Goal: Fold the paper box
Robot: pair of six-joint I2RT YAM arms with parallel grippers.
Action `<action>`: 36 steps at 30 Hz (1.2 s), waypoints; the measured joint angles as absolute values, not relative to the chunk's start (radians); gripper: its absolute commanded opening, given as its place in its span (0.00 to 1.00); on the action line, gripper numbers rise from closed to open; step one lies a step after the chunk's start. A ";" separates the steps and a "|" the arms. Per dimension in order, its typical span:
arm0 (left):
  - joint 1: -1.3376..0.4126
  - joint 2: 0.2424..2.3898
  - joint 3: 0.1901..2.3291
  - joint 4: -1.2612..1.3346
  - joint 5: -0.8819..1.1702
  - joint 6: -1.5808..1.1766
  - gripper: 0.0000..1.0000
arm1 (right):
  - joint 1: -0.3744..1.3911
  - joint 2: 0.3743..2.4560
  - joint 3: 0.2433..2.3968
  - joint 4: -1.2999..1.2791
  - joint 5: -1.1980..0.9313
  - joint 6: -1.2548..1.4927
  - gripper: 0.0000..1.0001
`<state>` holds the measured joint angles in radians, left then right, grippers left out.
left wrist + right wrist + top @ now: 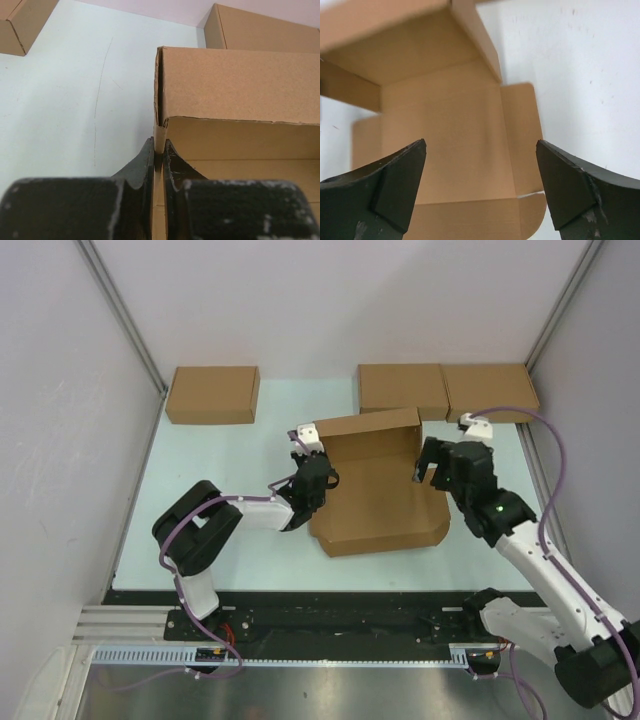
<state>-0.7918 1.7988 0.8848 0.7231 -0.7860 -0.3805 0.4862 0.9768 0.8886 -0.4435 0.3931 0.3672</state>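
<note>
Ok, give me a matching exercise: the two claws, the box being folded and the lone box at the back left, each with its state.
1 left claw
2 right claw
3 paper box
4 back-left box

A open, empty
B fully closed
C pinching a box wall
D half folded, back wall raised

Pairs: 1-C, 2-A, 3-D, 4-B

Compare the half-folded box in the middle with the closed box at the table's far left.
The paper box stands open, with one wall raised and its flaps spread flat; the far-left box is a closed, compact rectangle. The paper box has a larger footprint than the far-left box. The left gripper is shut on the paper box's left wall; nothing touches the far-left box. Both are plain brown cardboard.
</note>
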 measured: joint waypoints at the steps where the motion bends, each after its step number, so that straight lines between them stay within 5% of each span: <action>1: -0.792 1.799 0.885 0.723 -0.785 -0.374 0.04 | 0.465 0.958 0.902 -0.444 0.375 0.369 0.98; 10: -0.792 1.797 0.885 0.727 -0.750 -0.304 0.06 | 0.076 1.055 0.937 -0.252 -0.097 0.510 1.00; 19: -0.794 1.795 0.889 0.721 -0.698 -0.214 0.08 | 0.051 1.296 0.931 0.039 -0.370 0.653 0.97; 26: -0.794 1.795 0.891 0.722 -0.673 -0.151 0.11 | 0.066 1.399 0.931 0.057 -0.360 0.605 0.84; 36: -0.794 1.788 0.879 0.686 -0.656 -0.112 0.38 | 0.091 1.409 0.931 0.043 -0.296 0.541 0.52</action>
